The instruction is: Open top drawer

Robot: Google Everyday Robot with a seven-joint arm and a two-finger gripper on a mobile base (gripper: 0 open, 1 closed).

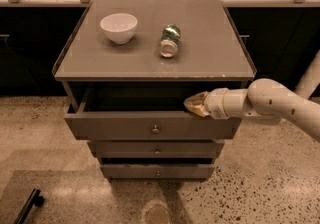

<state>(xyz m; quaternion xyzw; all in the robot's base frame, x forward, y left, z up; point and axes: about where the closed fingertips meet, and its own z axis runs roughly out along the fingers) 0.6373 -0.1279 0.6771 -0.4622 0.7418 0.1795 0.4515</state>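
**Standing partly open: top drawer, with gripper at its upper edge**

The grey-brown top drawer (120, 127) with the wide flat front panel sits at centre frame. It projects forward from the grey cabinet (210, 55), leaving a dark gap beneath the cabinet top. Its small round metal knob (155, 129) is at the centre of the panel and is untouched. The drawer interior is in deep shadow, so any contents cannot be made out.

The tan-tipped gripper (195, 104) is right of centre, at the top edge of the drawer front near its right end. It is closed, and contact with the edge cannot be confirmed. The white jointed arm (272, 102) runs from it to the right edge of the frame, where it is cut off.

Below are a narrower middle drawer (125, 148) and a bottom drawer (130, 170), both set slightly forward.

On the cabinet top, upper left, a white ceramic bowl (119, 27) stands upright. Just right of it, and apart from it, lies a small green-and-silver cylindrical container (170, 41) on its side. Whether it is a can or a jar cannot be determined.

A dark bar-shaped object (29, 206) at lower left is cut off by the frame and cannot be identified.
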